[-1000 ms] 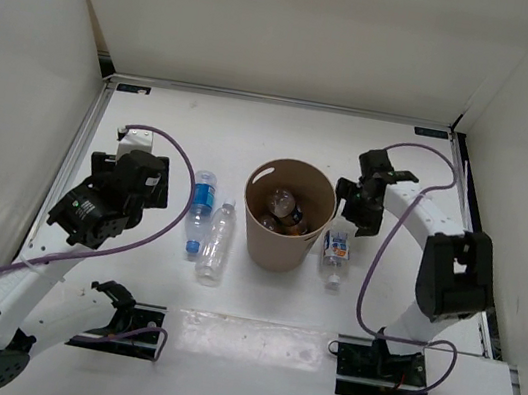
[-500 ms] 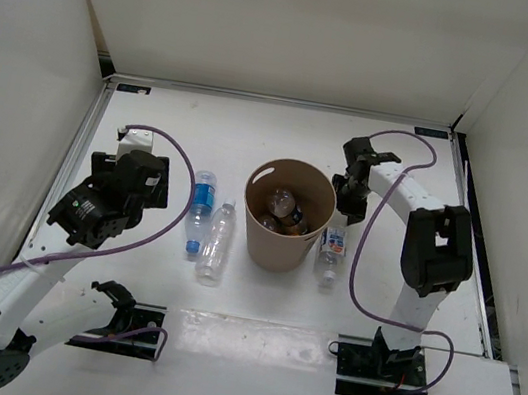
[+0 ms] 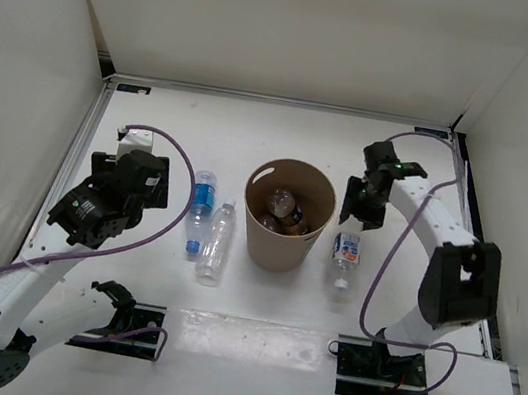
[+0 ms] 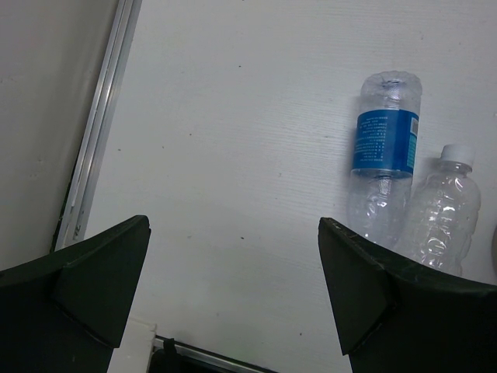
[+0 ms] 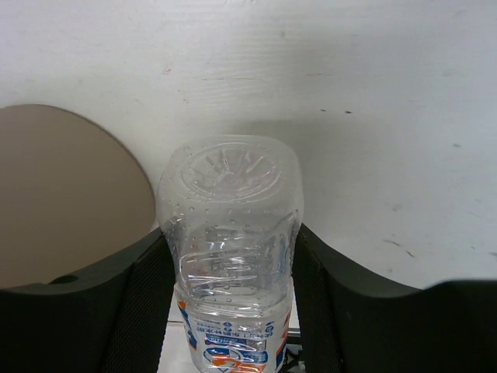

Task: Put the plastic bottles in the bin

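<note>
Tightly in right end effector [image 5: 231, 264] grip, clear bottle [image 5: 229, 217] beside bin [image 3: 270, 249]; left end effector [image 4: 233, 264] wide open.

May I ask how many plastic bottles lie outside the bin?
3: blue-labelled bottle and clear bottle left of the bin; third bottle right of it, in the right gripper.

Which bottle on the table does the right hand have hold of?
The orange-and-blue-labelled bottle right of the bin, clamped in the right hand. The two bottles left of it lie untouched.
</note>
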You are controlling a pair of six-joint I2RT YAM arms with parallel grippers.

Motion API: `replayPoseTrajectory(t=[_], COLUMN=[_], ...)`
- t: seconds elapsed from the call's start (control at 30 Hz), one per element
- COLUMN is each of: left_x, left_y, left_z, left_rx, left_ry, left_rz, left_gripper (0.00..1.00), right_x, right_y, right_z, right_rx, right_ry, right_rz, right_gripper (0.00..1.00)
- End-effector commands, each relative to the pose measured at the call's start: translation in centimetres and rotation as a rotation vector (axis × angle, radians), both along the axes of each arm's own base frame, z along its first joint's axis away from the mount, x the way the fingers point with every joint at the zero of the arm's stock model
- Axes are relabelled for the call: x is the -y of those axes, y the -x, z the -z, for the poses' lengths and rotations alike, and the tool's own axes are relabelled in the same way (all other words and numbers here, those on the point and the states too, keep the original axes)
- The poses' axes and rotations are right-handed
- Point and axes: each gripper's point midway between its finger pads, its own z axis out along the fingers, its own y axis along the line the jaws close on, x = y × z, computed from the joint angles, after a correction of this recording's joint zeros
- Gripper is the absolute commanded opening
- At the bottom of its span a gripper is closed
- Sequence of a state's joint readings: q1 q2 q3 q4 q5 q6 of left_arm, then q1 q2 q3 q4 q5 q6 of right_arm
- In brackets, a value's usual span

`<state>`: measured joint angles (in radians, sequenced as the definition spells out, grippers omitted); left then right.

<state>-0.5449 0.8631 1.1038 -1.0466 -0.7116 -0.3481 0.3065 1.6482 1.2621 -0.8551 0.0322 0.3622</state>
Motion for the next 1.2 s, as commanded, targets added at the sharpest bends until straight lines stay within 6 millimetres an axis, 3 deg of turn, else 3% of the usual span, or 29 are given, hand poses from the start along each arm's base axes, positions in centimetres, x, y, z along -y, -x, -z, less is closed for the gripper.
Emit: replayPoseTrajectory(t=[0.0, 0.17, 0.4, 0.6, 0.67, 0.73, 0.77, 0.8, 0.83, 0.87, 0.9, 0.93, 1.1, 1.17], left_x=[-0.1, 0.0, 0.0, 0.0, 0.0, 0.0, 0.0, 0.0, 0.0, 0.0, 0.0, 0.0, 0.1, 0.0], left_y=[0.0, 0.0, 0.1, 0.1, 0.1, 0.1, 0.0, 0.0, 0.0, 0.0, 0.0, 0.0, -0.1, 0.0], left_z=[-0.2, -0.3, -0.3, -0.3, -0.2, -0.2, -0.3, -0.3, -0.2, -0.2, -0.1, -0.1, -0.1, -0.1], left_rx=[0.009, 0.011, 0.012, 0.011, 0.009, 0.009, 0.012, 0.011, 0.009, 0.008, 0.007, 0.006, 0.002, 0.004], left_ry=[0.011, 0.011, 0.013, 0.010, 0.008, 0.009, 0.009, 0.009, 0.009, 0.008, 0.009, 0.008, 0.002, 0.004], left_rz=[0.000, 0.002, 0.003, 0.006, 0.005, 0.002, 0.001, 0.001, 0.002, 0.002, 0.002, 0.004, 0.004, 0.002], left_gripper=[1.00, 1.00, 1.00, 1.00, 1.00, 1.00, 1.00, 1.00, 1.00, 1.00, 1.00, 1.00, 1.00, 1.00], right_x=[2.1, 4.5, 6.3, 5.1, 3.8, 4.3, 2.5, 2.0, 2.9, 0.7, 1.0, 0.1, -4.2, -6.3], right_y=[-0.5, -0.7, -0.3, 0.2, 0.5, 0.5, 1.0, 1.1, 0.9, 1.7, 1.9, 2.2, 3.1, 2.5], right_z=[-5.3, -13.0, -20.5, -26.8, -30.0, -33.4, -34.1, -34.9, -37.1, -37.6, -38.2, -40.2, -43.7, -43.5], right_rx=[0.140, 0.363, 0.647, 0.849, 0.948, 1.067, 1.092, 1.117, 1.191, 1.216, 1.241, 1.314, 1.440, 1.440], right_ry=[0.023, -0.011, 0.029, 0.029, 0.021, 0.039, 0.032, 0.032, 0.064, 0.070, 0.109, 0.094, 0.109, 0.102], right_rz=[0.056, 0.124, 0.189, 0.186, 0.164, 0.212, 0.138, 0.128, 0.209, 0.108, 0.132, 0.141, 0.030, -0.024], right_gripper=[0.03, 0.00, 0.00, 0.00, 0.00, 0.00, 0.00, 0.00, 0.00, 0.00, 0.00, 0.00, 0.00, 0.00])
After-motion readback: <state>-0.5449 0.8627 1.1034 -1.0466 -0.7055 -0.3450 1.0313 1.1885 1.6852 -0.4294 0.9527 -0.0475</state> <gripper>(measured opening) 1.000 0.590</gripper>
